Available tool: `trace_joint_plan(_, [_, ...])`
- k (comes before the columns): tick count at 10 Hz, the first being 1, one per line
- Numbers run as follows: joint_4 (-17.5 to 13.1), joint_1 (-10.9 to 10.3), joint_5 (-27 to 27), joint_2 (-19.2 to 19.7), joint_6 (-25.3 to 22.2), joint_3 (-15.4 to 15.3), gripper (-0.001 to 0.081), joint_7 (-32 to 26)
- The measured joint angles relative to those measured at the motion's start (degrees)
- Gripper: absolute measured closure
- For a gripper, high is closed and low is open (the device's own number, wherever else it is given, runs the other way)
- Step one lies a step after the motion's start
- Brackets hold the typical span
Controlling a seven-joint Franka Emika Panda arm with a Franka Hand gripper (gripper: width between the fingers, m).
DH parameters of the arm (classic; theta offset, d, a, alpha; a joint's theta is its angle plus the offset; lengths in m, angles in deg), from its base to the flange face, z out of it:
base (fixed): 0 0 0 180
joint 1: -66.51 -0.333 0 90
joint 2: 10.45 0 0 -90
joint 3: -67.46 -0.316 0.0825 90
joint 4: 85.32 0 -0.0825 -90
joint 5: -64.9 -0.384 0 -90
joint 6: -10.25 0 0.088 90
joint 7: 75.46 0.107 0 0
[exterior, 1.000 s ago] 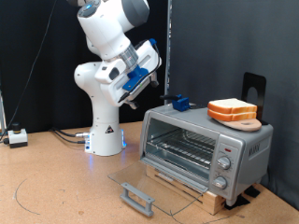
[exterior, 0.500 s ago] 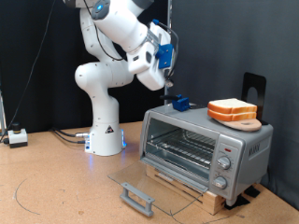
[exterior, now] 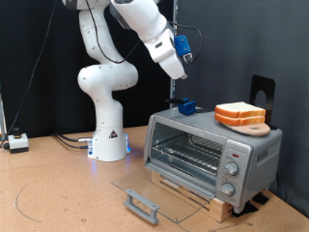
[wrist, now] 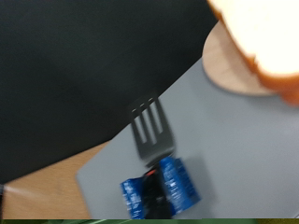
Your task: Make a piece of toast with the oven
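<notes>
Exterior view: the piece of toast (exterior: 239, 113) sits on a tan wooden board (exterior: 249, 127) atop the oven (exterior: 212, 153), whose glass door (exterior: 154, 189) lies open w/ the rack bare. It's a square slice, cream face, orange-brown crust; prob light, thin and crumbly, best pinched gently across opposite crust edges. The gripper (exterior: 184, 60) hangs high over the small blue block (exterior: 184, 106), holding nothing; can't tell if the fingers are spread or closed.

Piece of toast (wrist: 266, 42) above oven (wrist: 238, 159)
</notes>
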Motion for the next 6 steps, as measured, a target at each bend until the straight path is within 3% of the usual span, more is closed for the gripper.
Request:
trace_joint_plan(3, [2.7,-1.5,0.0,-4.9,3.7,-3.0,-0.0003,-12.0])
trace_joint_plan(6, [6.2,-1.5,3.8,-11.5,3.2,-6.7,-0.0003,-13.9])
